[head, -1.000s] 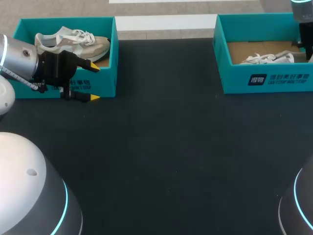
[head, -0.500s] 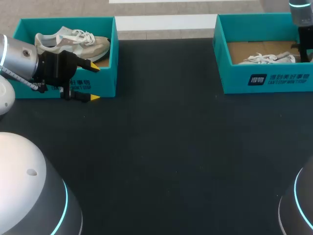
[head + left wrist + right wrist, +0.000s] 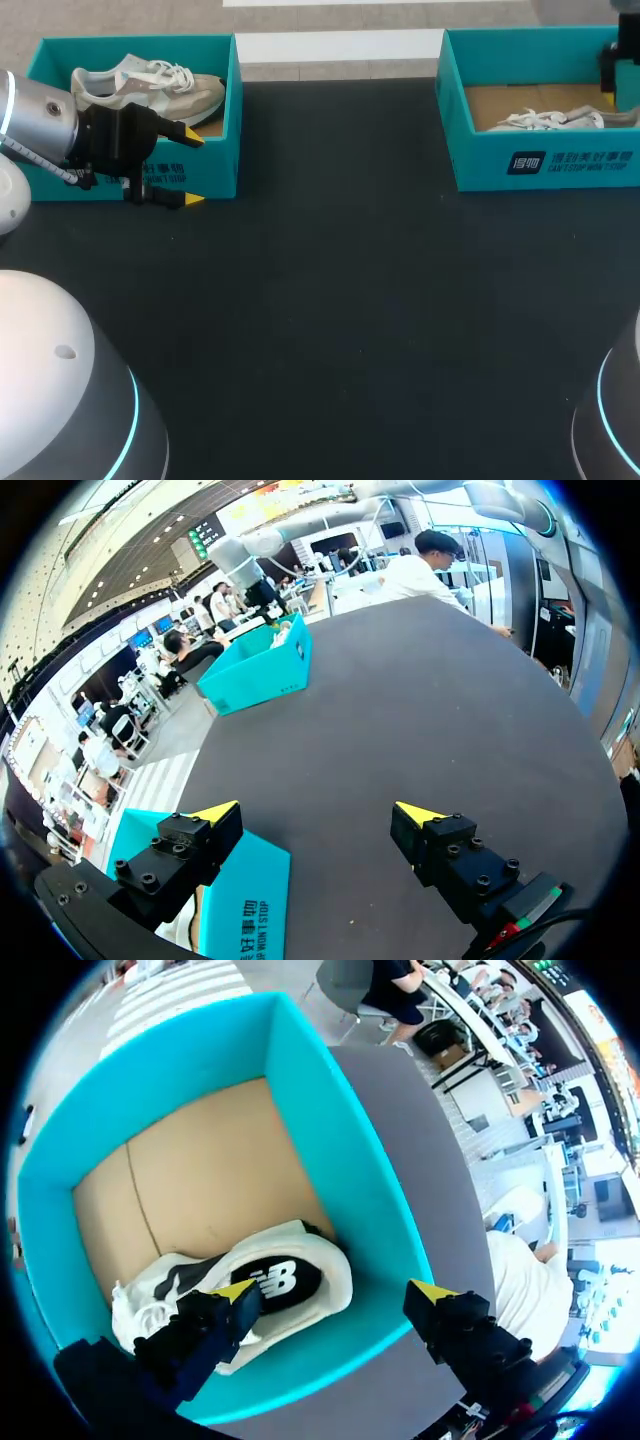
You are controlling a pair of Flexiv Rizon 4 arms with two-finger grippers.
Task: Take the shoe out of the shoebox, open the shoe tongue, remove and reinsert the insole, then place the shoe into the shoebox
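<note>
The white sneaker point(image 3: 548, 119) lies inside the teal shoebox point(image 3: 545, 162) at upper right, with the right gripper point(image 3: 335, 1290) above it, fingers spread and empty, and the left gripper point(image 3: 190, 168) likewise spread at upper left, so I judge the step of placing the right sneaker in its box done.

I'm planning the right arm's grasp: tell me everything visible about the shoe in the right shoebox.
The shoe lies on the cardboard floor of the shoebox, heel near a wall. White upper with grey patches, white laces, a black patch bearing a white logo. The right gripper hangs over it, jaws open; no contact visible.
</note>
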